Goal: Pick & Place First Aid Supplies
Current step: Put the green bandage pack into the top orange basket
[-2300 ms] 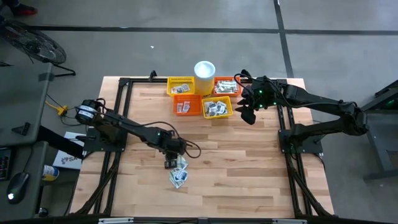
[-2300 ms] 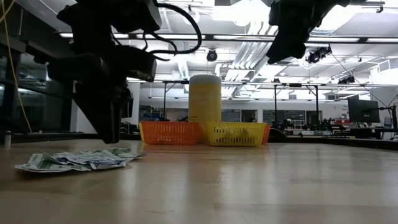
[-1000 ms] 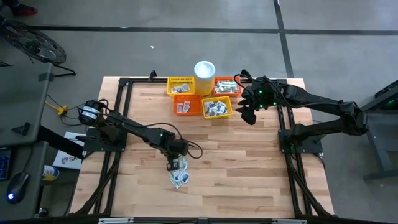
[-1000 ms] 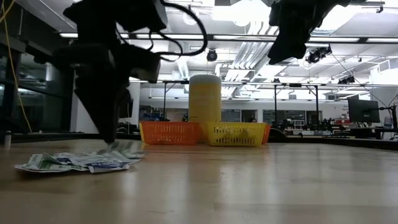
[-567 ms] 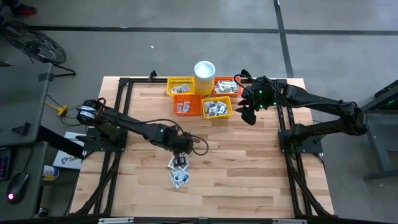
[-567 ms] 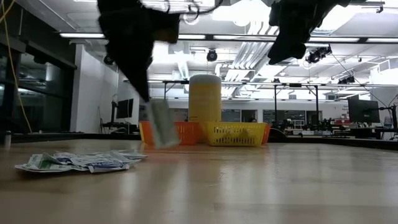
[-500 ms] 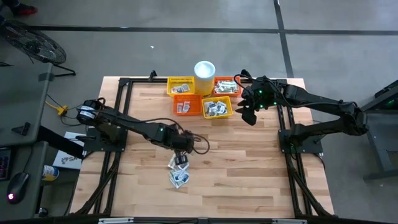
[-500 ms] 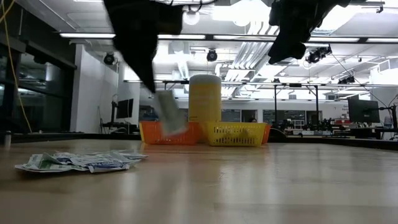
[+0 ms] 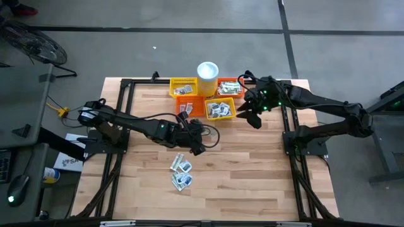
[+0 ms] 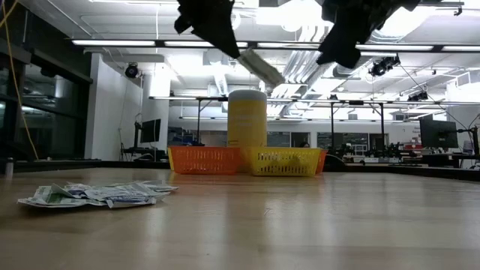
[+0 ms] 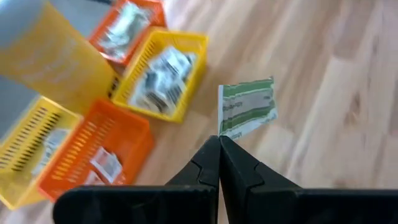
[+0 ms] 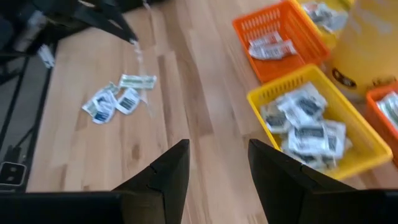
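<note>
My left gripper point(image 11: 219, 142) hangs high over the table's middle point(image 9: 196, 146), shut on one green-and-white sachet point(image 11: 246, 114), which also shows in the low view point(image 10: 259, 67). The other first aid supplies lie flat in a small pile point(image 9: 181, 174) on the wood nearer the front edge point(image 10: 97, 193). My right gripper point(image 12: 217, 167) waits open in the air beside the baskets at the far edge point(image 9: 251, 117), holding nothing. My left gripper pinches the sachet by a lower corner of its short edge point(image 11: 222, 132) between the tips of its two fingers. The fingers slant down toward the baskets. The sachet sticks out past the fingertips, flat and lifted clear of the table.
At the far edge stand four mesh baskets with packets in them: yellow point(image 9: 183, 87), orange point(image 9: 189, 106), yellow point(image 9: 219, 110) and orange point(image 9: 231, 88). A yellow tub with a white lid point(image 9: 207, 70) stands between them. Black frame rails point(image 9: 123, 126) run along both sides of the table.
My left gripper has risen from the pile with one sachet and swung toward the baskets at the far edge. It has tipped from pointing straight down to a slant. The sachet has come clear of the table; the pile has stayed where it was.
</note>
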Robot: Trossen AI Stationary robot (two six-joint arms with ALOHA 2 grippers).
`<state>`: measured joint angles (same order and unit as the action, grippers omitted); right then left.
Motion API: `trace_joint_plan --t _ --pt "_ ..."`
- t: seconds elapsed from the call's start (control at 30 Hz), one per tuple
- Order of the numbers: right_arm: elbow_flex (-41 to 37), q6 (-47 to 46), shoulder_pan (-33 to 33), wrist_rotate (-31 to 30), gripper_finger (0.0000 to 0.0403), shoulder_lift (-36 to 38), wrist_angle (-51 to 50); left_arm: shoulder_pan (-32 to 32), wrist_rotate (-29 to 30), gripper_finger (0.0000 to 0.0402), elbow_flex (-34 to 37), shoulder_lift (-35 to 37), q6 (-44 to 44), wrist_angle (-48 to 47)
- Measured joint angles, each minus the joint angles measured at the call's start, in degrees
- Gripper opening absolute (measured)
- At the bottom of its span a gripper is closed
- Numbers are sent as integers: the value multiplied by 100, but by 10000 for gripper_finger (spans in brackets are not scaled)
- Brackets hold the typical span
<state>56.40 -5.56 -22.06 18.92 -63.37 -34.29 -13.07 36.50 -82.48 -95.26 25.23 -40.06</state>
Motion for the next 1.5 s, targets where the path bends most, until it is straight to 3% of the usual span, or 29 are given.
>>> trace_joint_plan --t 0.27,0.5,0.67,1.03,1.27,1.5 --pt "0 154 138 155 158 0 570 341 474 0 -6 -2 -209 984" --pt "0 310 434 -94 160 -202 1040 733 321 0 -8 -2 -725 1762" --pt "0 312 460 -663 175 -433 1017 870 197 0 -8 -2 -874 1921" --pt "-2 454 439 -292 216 -535 1032 879 156 0 -8 -4 -1000 1934" --pt "-2 452 439 -356 192 -563 1140 910 156 0 -8 -4 -999 1977" --pt "-2 439 411 -538 124 -623 1160 910 156 0 -8 -4 -999 1979"
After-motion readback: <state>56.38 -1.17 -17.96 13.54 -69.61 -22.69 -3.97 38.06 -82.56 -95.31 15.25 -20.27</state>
